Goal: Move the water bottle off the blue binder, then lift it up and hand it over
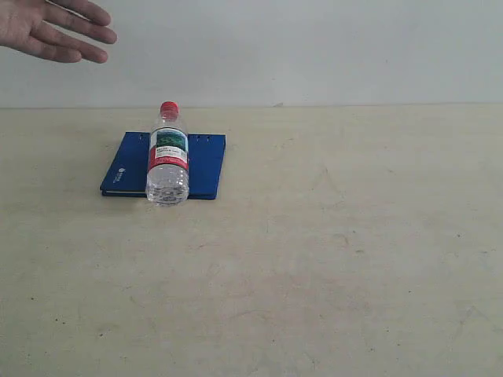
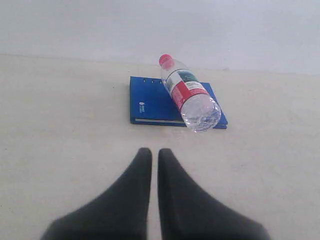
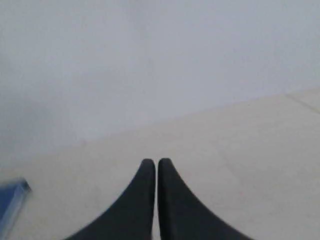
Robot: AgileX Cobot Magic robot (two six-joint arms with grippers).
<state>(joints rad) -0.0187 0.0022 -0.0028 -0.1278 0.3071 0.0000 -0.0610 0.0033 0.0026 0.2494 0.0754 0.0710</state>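
Note:
The water bottle [image 1: 167, 155] lies on its side across the blue binder [image 1: 130, 166], red cap toward the wall, base overhanging the binder's near edge. The left wrist view shows the same bottle [image 2: 191, 95] on the binder [image 2: 150, 102], well ahead of my left gripper [image 2: 154, 152], which is shut and empty above the table. My right gripper [image 3: 153, 162] is also shut with nothing in it; only a blurred corner of the binder [image 3: 11, 202] shows at that view's edge. Neither gripper appears in the exterior view.
A person's open hand [image 1: 51, 30] reaches in at the upper left of the exterior view, above the table's far edge. The beige table [image 1: 330, 251] meets a pale wall behind.

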